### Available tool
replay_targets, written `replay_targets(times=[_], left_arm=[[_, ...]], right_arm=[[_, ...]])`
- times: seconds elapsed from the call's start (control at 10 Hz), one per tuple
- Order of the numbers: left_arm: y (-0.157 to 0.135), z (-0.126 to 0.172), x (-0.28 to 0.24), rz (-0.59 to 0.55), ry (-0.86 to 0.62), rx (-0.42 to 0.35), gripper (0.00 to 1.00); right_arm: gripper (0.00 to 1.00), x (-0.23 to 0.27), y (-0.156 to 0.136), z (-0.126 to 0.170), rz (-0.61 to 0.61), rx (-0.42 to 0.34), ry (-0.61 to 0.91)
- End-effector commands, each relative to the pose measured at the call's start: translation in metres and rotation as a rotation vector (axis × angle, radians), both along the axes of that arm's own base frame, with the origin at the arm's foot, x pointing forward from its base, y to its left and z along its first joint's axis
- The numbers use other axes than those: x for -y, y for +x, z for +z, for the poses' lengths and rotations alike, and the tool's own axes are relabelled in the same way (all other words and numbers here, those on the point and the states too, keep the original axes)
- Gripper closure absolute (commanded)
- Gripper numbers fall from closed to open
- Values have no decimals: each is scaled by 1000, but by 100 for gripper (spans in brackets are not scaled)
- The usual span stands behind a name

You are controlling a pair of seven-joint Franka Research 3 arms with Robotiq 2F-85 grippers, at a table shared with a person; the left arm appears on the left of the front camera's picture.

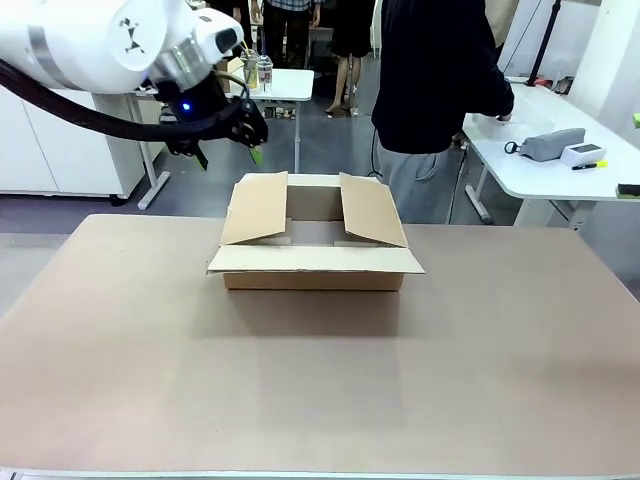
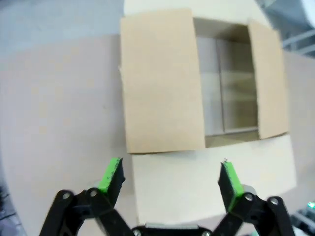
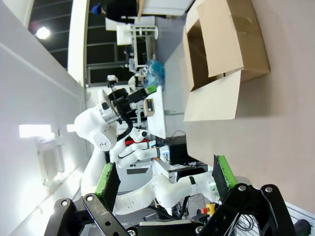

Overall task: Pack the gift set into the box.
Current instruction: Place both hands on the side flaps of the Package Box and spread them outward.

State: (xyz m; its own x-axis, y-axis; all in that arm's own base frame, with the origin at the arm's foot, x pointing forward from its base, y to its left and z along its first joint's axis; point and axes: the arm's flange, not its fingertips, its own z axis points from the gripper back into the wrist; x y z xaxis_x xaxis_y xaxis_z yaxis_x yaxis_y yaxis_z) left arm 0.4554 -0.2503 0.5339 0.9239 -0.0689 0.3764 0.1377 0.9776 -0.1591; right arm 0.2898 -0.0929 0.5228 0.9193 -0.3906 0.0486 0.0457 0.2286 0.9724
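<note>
The box (image 1: 313, 262) stands at the middle of the table's far edge with its top open. Its two side flaps lean up and its front flap (image 1: 315, 259) folds outward. A flat pale grey surface (image 2: 231, 93) shows inside; I cannot tell whether that is the gift set or the box floor. My left gripper (image 1: 228, 148) hangs open in the air above the box's far left corner. From its wrist, the left gripper (image 2: 170, 179) looks down on the box (image 2: 162, 88) with nothing between its fingers. My right gripper (image 3: 165, 179) is open and empty, far from the box (image 3: 224, 46).
A person (image 1: 435, 90) in dark clothes stands behind the box, turned toward a white side table (image 1: 540, 170) at the right. On that table lie a grey pouch (image 1: 548, 144) and a small white item (image 1: 583, 152). Bare tabletop (image 1: 320, 380) lies in front of the box and to its sides.
</note>
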Motion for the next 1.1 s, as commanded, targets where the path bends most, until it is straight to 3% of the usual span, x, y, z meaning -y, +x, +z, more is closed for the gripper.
replay_targets(times=[0.0,0.3,0.5,0.7,1.0], left_arm=[[52,-11,81,-92,136,-102,0],[120,-32,143,-48,299,-210,0],[145,-54,154,29,390,-256,0],[159,-78,152,124,488,-263,0],[162,-107,144,179,560,-278,0]], right_arm=[[0,2,-2,0,15,13,-15],[0,2,-2,0,15,13,-15],[0,2,-2,0,15,13,-15],[0,2,-2,0,15,13,-15],[0,2,-2,0,15,13,-15]])
